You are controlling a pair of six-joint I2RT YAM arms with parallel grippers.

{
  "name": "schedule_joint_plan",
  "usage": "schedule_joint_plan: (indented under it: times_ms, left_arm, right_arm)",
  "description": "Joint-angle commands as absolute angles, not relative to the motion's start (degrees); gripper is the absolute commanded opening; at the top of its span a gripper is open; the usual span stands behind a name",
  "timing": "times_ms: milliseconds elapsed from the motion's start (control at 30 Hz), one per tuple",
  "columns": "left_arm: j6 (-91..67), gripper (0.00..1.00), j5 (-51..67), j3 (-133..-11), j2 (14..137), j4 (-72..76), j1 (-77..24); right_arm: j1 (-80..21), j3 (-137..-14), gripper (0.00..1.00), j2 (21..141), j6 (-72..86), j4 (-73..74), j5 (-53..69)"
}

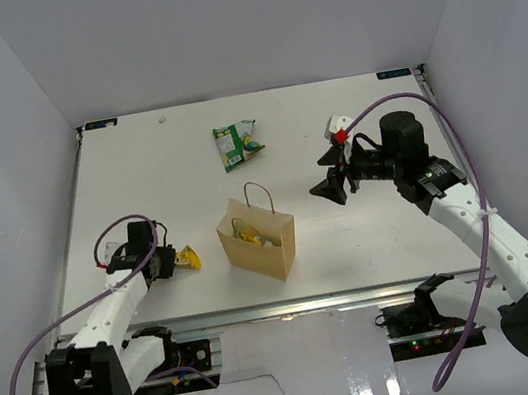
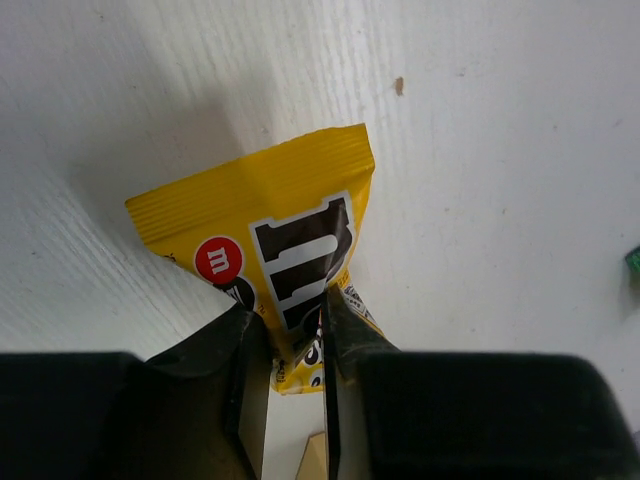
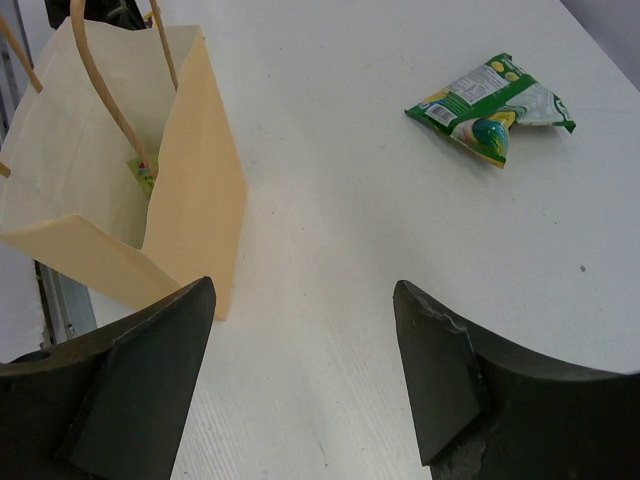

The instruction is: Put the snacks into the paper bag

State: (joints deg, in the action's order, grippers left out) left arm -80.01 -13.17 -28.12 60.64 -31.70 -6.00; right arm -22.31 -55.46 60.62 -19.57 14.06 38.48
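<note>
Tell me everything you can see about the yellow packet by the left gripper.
The yellow packet is a small glossy wrapper with a crimped end, brown white-edged lettering and a red round logo. It lies on the white table, left of the paper bag, its near end pinched in the left gripper.

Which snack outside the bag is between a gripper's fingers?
The yellow packet with brown lettering, pinched between the left fingers. The green-and-white bag lies alone, untouched.
</note>
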Motion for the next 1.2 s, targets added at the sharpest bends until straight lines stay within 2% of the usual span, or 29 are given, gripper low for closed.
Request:
schedule_joint_plan:
  times_ms: [0,133,200,367,467,733,833,933,1167]
  left_arm:
    - [-73.84,0.07,-12.05,-32.50,55.57,-31.55,-5.62]
    - [-60.68,0.03,-4.60,-37.61,50.82,-27.54,-5.62]
    - [-48.11,0.00,5.33,-39.19,48.62,-24.80,-5.62]
    - [-32.54,0.01,14.23,-42.62,38.87,-18.03,-5.71]
    - [-23.05,0.00,25.11,-44.38,36.66,-10.74,-5.71]
    - [-6.01,0.01,46.72,-54.40,45.17,-9.67,-5.80]
    - [-1.68,0.07,49.92,-57.39,47.98,-9.49,-6.24]
    - [-0.62,0.08,52.02,-59.67,50.79,-9.32,-7.29]
    - [-3.16,0.05,51.07,-59.33,53.35,-6.77,-12.65]
  right_arm:
    - [-21.53,-55.28,0.78,60.47,-18.63,12.84,40.08]
    - [-21.09,-55.11,0.78,60.99,-18.28,12.22,40.08]
    - [-20.92,-54.93,0.78,61.08,-18.19,11.95,40.08]
    - [-20.57,-54.41,0.78,61.44,-18.28,11.60,40.17]
    - [-20.57,-53.88,0.78,61.52,-18.37,11.43,40.25]
    - [-20.57,-53.26,0.78,61.61,-18.19,11.16,40.08]
    - [-20.39,-53.09,0.78,61.35,-18.11,11.25,40.08]
    - [-20.22,-52.91,0.78,61.17,-17.93,11.16,40.08]
    - [-19.42,-52.82,0.78,61.35,-17.75,11.25,39.99]
